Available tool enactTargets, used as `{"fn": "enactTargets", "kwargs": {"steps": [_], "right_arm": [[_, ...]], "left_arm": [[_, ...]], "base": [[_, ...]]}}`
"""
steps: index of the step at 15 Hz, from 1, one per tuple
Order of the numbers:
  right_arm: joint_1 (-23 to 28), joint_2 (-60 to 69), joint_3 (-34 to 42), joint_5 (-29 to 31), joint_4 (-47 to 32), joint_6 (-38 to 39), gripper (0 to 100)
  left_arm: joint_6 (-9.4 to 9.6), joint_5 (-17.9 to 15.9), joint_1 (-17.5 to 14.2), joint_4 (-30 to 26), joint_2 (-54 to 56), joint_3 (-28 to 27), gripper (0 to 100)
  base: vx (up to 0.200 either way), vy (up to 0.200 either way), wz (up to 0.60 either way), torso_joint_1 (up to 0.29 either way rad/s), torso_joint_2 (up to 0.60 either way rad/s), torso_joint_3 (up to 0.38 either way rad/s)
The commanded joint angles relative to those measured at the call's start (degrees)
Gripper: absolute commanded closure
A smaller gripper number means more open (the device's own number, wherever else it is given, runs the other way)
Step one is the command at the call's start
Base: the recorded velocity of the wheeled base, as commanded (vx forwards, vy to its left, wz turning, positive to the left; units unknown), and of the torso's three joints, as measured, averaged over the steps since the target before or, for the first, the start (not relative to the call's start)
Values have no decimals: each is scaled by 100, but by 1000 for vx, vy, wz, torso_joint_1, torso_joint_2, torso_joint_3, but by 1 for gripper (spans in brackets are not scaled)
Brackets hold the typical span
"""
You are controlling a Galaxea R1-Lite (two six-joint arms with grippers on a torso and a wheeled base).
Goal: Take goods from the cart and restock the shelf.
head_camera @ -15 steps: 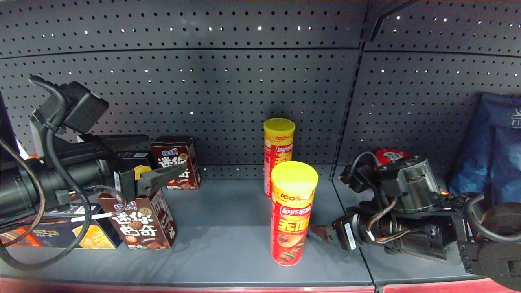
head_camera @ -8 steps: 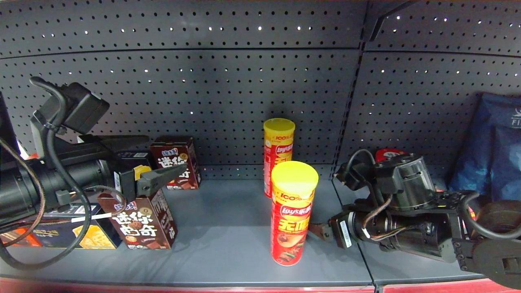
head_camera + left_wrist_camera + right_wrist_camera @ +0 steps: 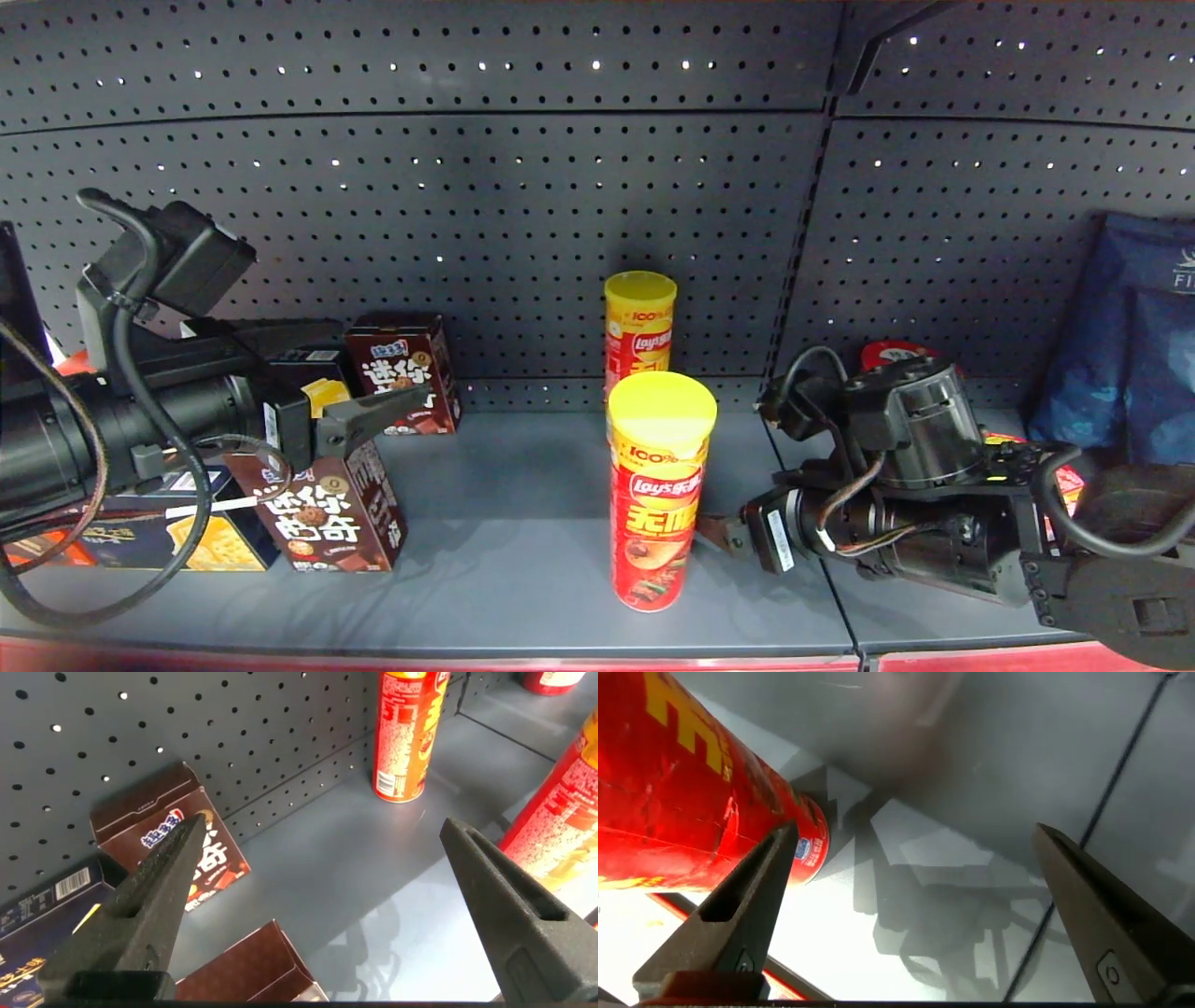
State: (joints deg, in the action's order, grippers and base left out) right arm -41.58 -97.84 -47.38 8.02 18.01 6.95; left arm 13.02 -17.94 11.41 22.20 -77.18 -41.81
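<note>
Placement step looks done: front chip can (image 3: 653, 504) stands upright on the shelf (image 3: 523, 485), 6 o'clock.
Right pincer (image 3: 915, 835) at its 3 o'clock, wide open, empty. Left pincer (image 3: 322, 826) at 9 o'clock, open, empty. 2nd can (image 3: 639, 327) at 12. Next, probably: nudge front can a little further left with right arm.

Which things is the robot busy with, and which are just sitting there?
Busy with: front tall red chip can with yellow lid, beside open right gripper; front brown cardboard biscuit box, under open left gripper; grey metal shelf.
Just sitting: back red chip can; back brown box; dark blue cracker box; blue bags.
</note>
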Motion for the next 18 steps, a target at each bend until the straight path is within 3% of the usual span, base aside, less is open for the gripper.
{"fn": "enactTargets", "kwargs": {"steps": [1,18], "right_arm": [[-25,-51,-8,-2,10,-1,0],[-61,11,10,15,19,8,0]], "left_arm": [[-1,1,2,4,-17,-2,0],[-1,-7,-34,4,1,42,0]], "base": [[0,0,0,0,0,0],[0,0,0,0,0,0]]}}
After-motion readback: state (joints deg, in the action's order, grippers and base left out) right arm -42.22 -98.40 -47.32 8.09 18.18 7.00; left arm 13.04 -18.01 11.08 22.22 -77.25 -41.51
